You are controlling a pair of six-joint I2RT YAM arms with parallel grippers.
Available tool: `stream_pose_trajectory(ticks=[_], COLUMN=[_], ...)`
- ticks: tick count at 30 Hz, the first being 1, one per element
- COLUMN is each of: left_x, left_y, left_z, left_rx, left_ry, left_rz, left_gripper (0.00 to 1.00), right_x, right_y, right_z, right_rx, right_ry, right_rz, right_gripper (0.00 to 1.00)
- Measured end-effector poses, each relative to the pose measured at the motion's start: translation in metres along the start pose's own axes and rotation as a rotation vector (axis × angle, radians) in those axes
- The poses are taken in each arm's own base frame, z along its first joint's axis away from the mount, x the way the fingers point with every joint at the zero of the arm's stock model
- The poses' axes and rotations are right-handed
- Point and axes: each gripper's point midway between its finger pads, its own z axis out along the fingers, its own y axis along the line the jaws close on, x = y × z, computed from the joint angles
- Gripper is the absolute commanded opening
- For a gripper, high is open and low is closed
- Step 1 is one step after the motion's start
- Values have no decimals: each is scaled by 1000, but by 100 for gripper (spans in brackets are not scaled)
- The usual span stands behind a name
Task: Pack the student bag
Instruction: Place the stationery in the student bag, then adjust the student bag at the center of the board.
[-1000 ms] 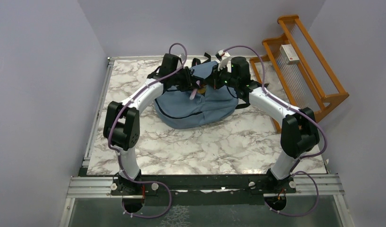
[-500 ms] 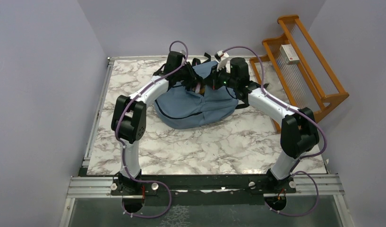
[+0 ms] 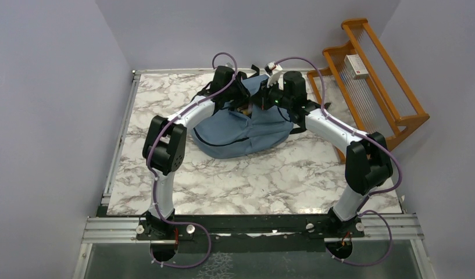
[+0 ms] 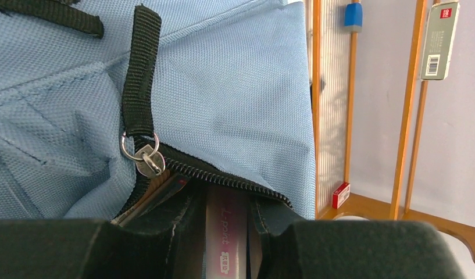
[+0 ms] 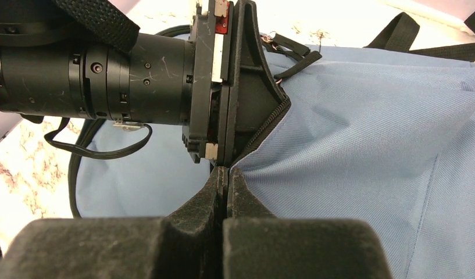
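The slate-blue student bag (image 3: 240, 131) lies at the back middle of the marble table (image 3: 270, 174), with its zip opening at the top. My left gripper (image 3: 242, 103) is shut on a slim pink pack (image 4: 226, 232) marked "L-point". Its tip sits inside the open zip, just under the metal zipper pull (image 4: 149, 161), and other flat items show inside. My right gripper (image 3: 259, 103) is shut on the bag's fabric edge beside the zipper (image 5: 226, 171) and holds it up. The left wrist (image 5: 147, 75) is right in front of it.
A wooden rack (image 3: 374, 87) stands at the table's right back corner, to the right of the bag (image 4: 409, 116). A grey-white box (image 3: 356, 65) and a small red box (image 4: 340, 195) are on it. Black straps (image 5: 107, 152) trail beside the bag. Purple walls enclose the table.
My left arm has swung right and further back, carrying the pink pack from above the bag's front into the zip opening. The right gripper has kept its hold and barely moved.
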Motion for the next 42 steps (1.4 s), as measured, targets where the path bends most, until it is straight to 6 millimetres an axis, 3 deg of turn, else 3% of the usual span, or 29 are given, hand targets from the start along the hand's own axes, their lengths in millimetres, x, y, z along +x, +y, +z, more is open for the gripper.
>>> stream_pose_trajectory(ticks=[3, 9, 14, 19, 22, 23, 24, 27, 31, 36, 42], left_x=[0, 4, 8, -1, -7, -7, -10, -26, -54, -70, -51], left_y=[1, 14, 20, 6, -3, -2, -4, -3, -1, 26, 57], left_z=[1, 2, -15, -51, -86, -89, -107, -147, -180, -177, -136], left_rx=[-6, -24, -36, -1, 24, 24, 29, 27, 17, -44, -71], left_ry=[-6, -15, -15, -57, -97, -100, -125, -211, -319, -333, -192], left_rz=[5, 28, 60, 118, 155, 161, 167, 190, 210, 237, 267], left_gripper=[42, 53, 57, 57, 56, 56, 57, 61, 63, 64, 65], right_x=[1, 1, 1, -3, -3, -3, -2, 1, 2, 19, 57], right_y=[0, -2, -1, -3, -4, -3, -3, -2, 3, 9, 16], right_z=[0, 0, -4, -7, -7, -7, -8, -8, -9, -4, 13], right_rx=[2, 20, 51, 80, 86, 86, 86, 81, 51, 11, -23], right_ry=[-2, -6, -19, -33, -35, -34, -30, -16, 20, 87, 179], right_rz=[0, 6, 24, 34, 36, 36, 35, 24, 2, -12, -8], right_gripper=[1, 1, 1, 1, 1, 1, 1, 1, 1, 2, 7])
